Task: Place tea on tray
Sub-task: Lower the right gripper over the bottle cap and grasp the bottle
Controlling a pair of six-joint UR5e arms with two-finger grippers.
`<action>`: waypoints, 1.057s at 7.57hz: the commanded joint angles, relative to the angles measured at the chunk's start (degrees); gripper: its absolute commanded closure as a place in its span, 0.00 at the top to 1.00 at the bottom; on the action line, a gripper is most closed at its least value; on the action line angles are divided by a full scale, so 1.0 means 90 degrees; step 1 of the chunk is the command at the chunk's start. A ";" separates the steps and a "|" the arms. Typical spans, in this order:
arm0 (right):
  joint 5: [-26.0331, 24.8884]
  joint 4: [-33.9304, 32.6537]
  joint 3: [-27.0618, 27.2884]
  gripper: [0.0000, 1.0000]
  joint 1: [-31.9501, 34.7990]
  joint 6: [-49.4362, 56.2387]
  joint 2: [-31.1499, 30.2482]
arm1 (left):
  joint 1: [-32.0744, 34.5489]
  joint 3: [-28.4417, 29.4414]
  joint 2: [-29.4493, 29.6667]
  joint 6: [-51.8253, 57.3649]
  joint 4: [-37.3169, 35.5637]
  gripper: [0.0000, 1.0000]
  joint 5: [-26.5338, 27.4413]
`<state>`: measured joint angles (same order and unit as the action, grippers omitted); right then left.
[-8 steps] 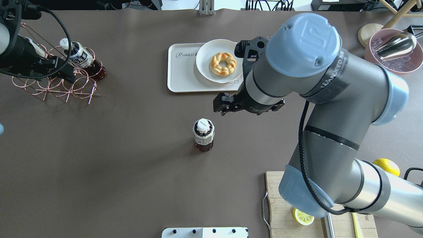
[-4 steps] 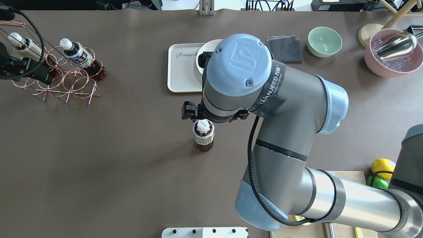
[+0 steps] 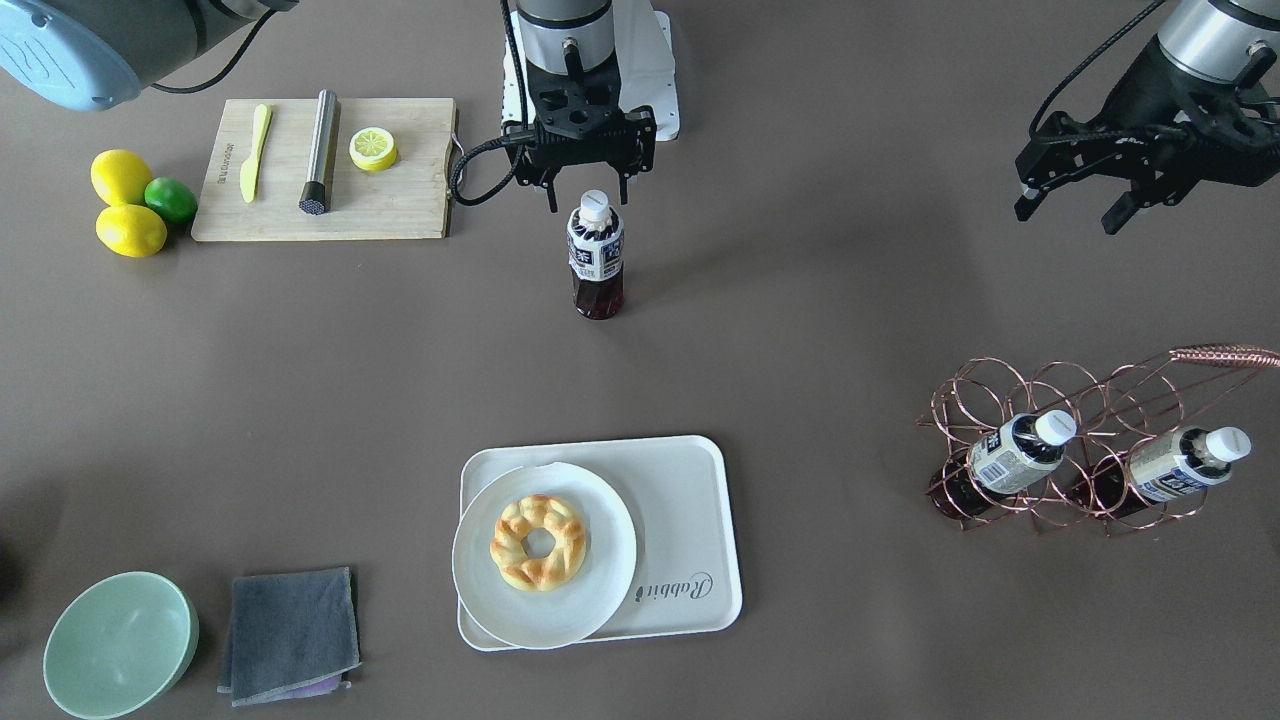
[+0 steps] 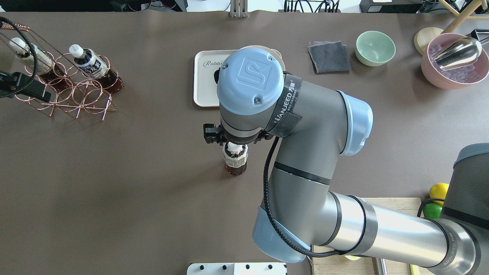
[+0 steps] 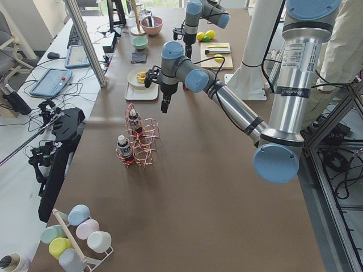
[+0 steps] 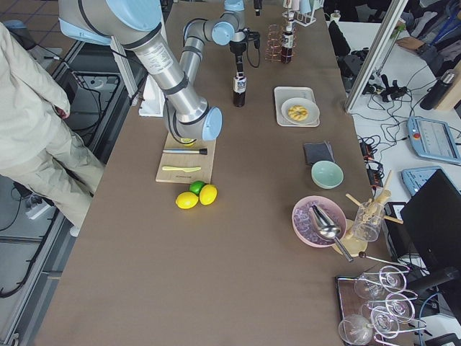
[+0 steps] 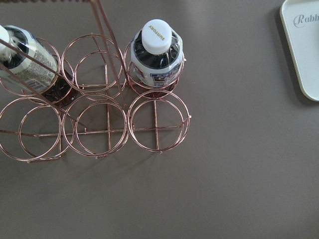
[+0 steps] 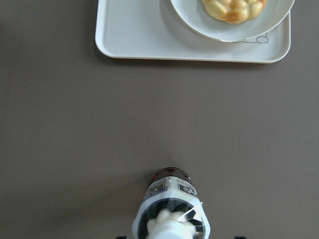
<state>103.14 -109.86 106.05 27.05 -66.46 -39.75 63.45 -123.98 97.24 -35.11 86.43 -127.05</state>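
The tea [image 3: 597,262] stands upright on the brown table [image 3: 300,380], roughly at its middle and well apart from the tray [image 3: 685,500], which lies toward the operators' side. The right end effector [image 3: 587,200] hangs directly over the bottle, pointing straight down. Its fingers are spread wide, one on each side of the white cap with a gap showing on both sides, so it grips nothing. In the right wrist view the cap sits centred at the bottom edge, with the tray beyond it across a stretch of table. A round white plate [image 3: 600,545] rests on the half of the tray away from the grey word "Rabbit", its rim reaching slightly over the tray's edge, and a braided ring pastry [image 3: 538,541] lies on the plate. The left end effector [image 3: 1065,215] hovers above the table on the robot's left side with its jaws parted and nothing between them, near a copper wire rack [image 3: 1090,395]. Two more bottles [image 3: 1010,455] stand upright in the rack's rings. The left wrist view looks down on that rack, with a corner of the tray at its edge.
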 commanded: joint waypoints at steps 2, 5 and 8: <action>-0.0044 0.0019 -0.0162 0.65 -0.0046 0.0235 0.0003 | 0.0001 0.0044 -0.0275 -0.0044 0.0491 0.93 -0.0005; -0.0044 0.0019 -0.0153 0.00 -0.0046 0.0226 0.0023 | -0.0009 0.0132 -0.0326 -0.0376 0.0827 0.93 -0.0005; 0.0005 -0.0068 -0.0220 0.00 0.0157 0.0236 0.0372 | 0.0001 0.0064 -0.0316 -0.0386 0.0817 0.93 -0.0014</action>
<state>102.86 -109.81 104.60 26.81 -64.36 -39.08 63.38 -122.97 94.37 -38.46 93.81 -127.10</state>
